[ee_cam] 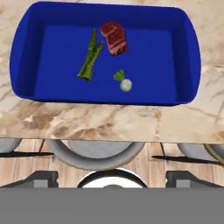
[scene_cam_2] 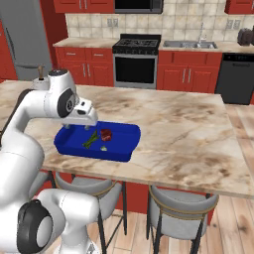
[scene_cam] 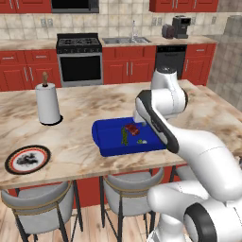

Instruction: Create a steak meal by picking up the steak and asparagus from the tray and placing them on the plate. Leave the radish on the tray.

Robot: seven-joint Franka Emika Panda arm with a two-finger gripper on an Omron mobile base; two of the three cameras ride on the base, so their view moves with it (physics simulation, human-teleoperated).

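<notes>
Blue plastic tray (ee_cam: 26,48), deep, rounded corners, flared rim, sat near the front edge of the marble-patterned island counter (scene_cam: 80,142). No readable writing or labels on anything. Gripper (ee_cam: 112,177) hung above and in front of the tray; two dark finger tips (ee_cam: 41,178) stood wide apart at the bottom of the hand view, nothing between them, touching nothing. Inside the tray: steak (ee_cam: 114,38), chunky red-brown slab; asparagus (ee_cam: 89,59), thin green stalks bundled, lying just beside the steak (could not tell if touching); radish (ee_cam: 124,82), small whitish lump with green top, apart from both. Plate (scene_cam: 27,159), round, red-and-black rim, white face, dark centre pattern, lay well apart from the tray on the same counter. White paper towel roll (scene_cam: 47,103) stood upright behind the plate.
</notes>
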